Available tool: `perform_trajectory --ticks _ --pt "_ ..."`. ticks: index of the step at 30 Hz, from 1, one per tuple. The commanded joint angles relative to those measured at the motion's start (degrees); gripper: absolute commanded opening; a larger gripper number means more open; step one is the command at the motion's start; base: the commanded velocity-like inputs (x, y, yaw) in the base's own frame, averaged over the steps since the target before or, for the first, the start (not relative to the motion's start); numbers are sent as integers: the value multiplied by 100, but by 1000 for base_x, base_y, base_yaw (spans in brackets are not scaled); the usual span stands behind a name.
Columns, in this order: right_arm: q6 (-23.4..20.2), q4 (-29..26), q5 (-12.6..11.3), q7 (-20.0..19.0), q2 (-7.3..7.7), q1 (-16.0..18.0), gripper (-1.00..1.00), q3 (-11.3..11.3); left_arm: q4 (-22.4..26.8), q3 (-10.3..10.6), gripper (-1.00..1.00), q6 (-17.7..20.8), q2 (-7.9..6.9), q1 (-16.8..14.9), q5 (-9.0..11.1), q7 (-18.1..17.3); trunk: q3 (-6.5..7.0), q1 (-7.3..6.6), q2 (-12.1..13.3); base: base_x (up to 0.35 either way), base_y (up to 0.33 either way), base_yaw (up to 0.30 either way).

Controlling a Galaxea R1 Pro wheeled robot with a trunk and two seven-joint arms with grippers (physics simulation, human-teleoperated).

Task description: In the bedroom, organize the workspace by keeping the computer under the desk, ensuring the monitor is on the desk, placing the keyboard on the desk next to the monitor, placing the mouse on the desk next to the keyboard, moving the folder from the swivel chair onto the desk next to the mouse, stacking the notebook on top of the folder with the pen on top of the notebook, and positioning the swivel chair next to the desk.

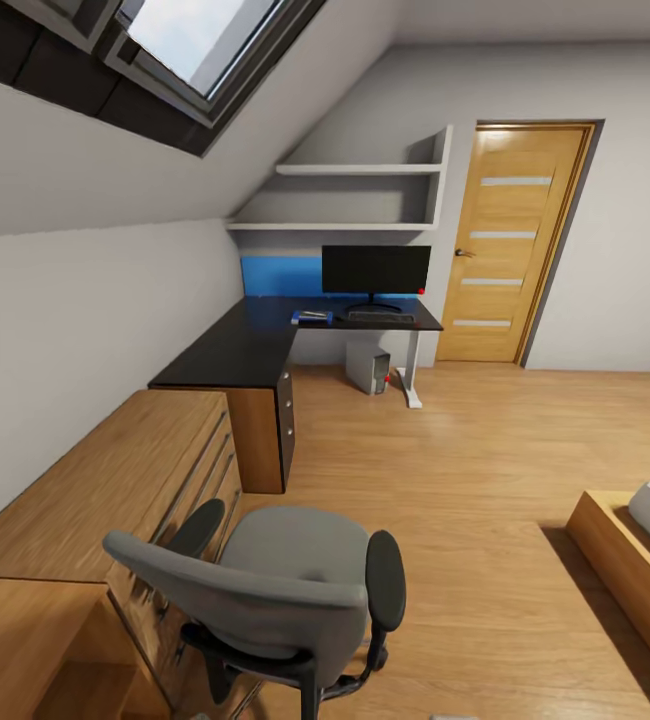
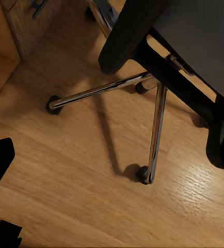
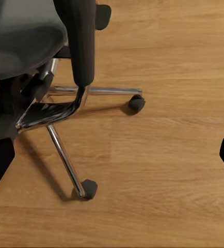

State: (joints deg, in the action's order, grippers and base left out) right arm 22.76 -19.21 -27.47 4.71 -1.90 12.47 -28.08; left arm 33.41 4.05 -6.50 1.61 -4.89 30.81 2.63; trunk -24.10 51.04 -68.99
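The grey swivel chair (image 1: pixel 285 575) stands close in front of me on the wood floor, far from the black desk (image 1: pixel 250 350). On the desk stand the wide monitor (image 1: pixel 375 270) and, before it, the keyboard (image 1: pixel 380 316). The blue folder (image 1: pixel 312 318) lies left of the keyboard with a small grey notebook on it. The mouse and pen are too small to make out. The computer (image 1: pixel 368 368) sits under the desk. My left gripper (image 2: pixel 112 160) hangs open over the chair's chrome base (image 2: pixel 156 129). My right gripper (image 3: pixel 112 160) is open beside the chair base (image 3: pixel 65 155).
Low oak drawers (image 1: pixel 115 480) run along the left wall up to the desk. An oak door (image 1: pixel 510 240) is at the back right. A bed frame (image 1: pixel 630 550) juts in at the right. Open wood floor (image 1: pixel 445 470) lies between chair and desk.
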Motion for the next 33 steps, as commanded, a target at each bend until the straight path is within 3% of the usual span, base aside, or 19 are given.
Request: perform_trajectory --ticks 1,8,13,21,33 --pt "70 45 -22 47 1 7 100 -53 -3 34 100 -34 -14 -3 63 27 -24 23 -45 0 0 0" --pt "899 521 77 46 -92 8 100 -80 -15 8 100 -49 -48 -3 75 27 -150 176 -326 0 0 0" --pt "1260 651 420 46 -292 8 100 -85 -116 4 100 -106 -54 -3 88 27 -240 286 -526 0 0 0" --pt "1350 682 904 47 -369 4 100 -84 -270 14 100 -414 -51 -3 84 27 -383 462 -847 0 0 0" --pt "1367 682 1043 47 -364 4 100 -66 -303 32 100 -515 -40 -3 83 27 -599 725 -1329 0 0 0"
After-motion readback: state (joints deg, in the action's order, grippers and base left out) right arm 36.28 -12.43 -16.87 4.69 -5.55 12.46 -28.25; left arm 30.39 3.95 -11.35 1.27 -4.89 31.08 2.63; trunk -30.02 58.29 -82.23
